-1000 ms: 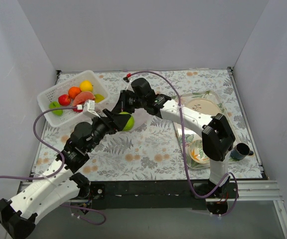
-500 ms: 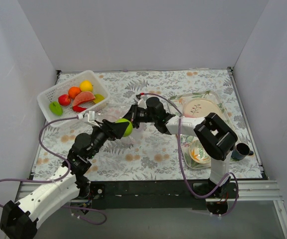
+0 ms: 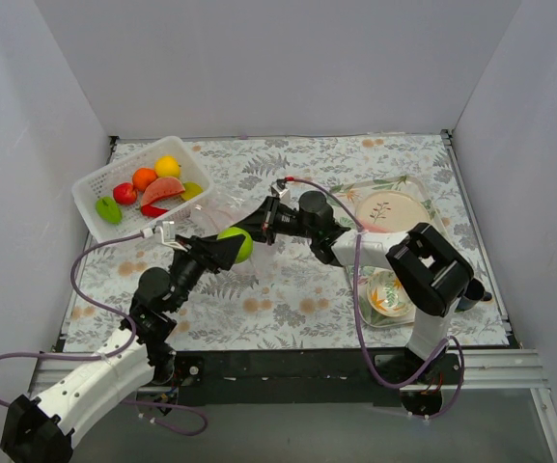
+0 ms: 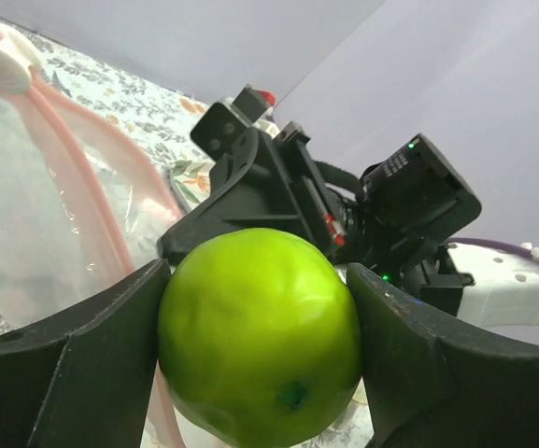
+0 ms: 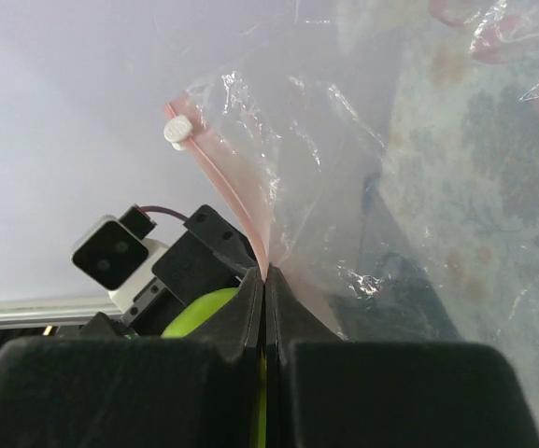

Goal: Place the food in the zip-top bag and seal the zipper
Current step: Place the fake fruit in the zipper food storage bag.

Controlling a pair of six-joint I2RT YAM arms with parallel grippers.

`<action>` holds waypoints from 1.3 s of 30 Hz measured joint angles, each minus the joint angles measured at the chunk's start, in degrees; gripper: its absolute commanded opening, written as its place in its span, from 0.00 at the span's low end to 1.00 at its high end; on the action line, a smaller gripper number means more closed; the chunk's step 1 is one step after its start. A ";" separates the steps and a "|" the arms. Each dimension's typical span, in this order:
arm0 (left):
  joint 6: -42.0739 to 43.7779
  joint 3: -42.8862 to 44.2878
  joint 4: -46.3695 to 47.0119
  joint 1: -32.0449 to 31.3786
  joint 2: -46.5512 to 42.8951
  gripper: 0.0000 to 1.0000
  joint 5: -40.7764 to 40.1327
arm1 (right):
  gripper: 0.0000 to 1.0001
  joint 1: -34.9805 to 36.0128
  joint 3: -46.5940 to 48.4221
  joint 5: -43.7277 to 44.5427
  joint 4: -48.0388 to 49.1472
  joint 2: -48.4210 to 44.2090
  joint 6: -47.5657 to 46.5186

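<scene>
My left gripper [image 3: 236, 245] is shut on a green apple [image 3: 239, 241], which fills the left wrist view [image 4: 260, 331] between both fingers. My right gripper [image 3: 251, 227] is shut on the pink zipper strip [image 5: 224, 182] of the clear zip-top bag [image 5: 344, 187] and holds its mouth up. The apple sits right beside that pinch point, at the bag's mouth; the strip [image 4: 78, 173] runs left of it. The rest of the food lies in the white basket [image 3: 93, 181]: a lemon [image 3: 168, 166], an orange [image 3: 144, 178], a red apple [image 3: 125, 193], a green apple [image 3: 109, 210], a yellow-green fruit, a red pepper and a watermelon slice [image 3: 162, 189].
A clear tray [image 3: 423, 193] with a patterned plate [image 3: 386, 206] and a bowl [image 3: 388, 295] stands at the right, with a dark cup [image 3: 467, 292] beside it. Grey walls close in the left, back and right. The zipper's white slider [image 5: 177, 131] sits at the strip's far end.
My right arm has levelled out, its wrist moving right and nearer while holding the bag's mouth. My left gripper has shifted slightly down-left with the green apple still in it.
</scene>
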 measured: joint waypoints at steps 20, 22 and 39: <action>1.40 7.52 -18.38 0.02 6.23 0.69 -8.59 | 0.01 1.64 4.35 3.21 -10.40 -7.98 -7.34; 1.66 10.38 -20.79 0.02 7.26 0.81 -9.05 | 0.01 1.92 5.92 4.09 -15.08 -8.37 -10.54; 2.16 25.49 -39.26 0.33 5.99 0.85 -9.27 | 0.01 -0.81 25.35 10.84 -44.52 -4.94 -30.69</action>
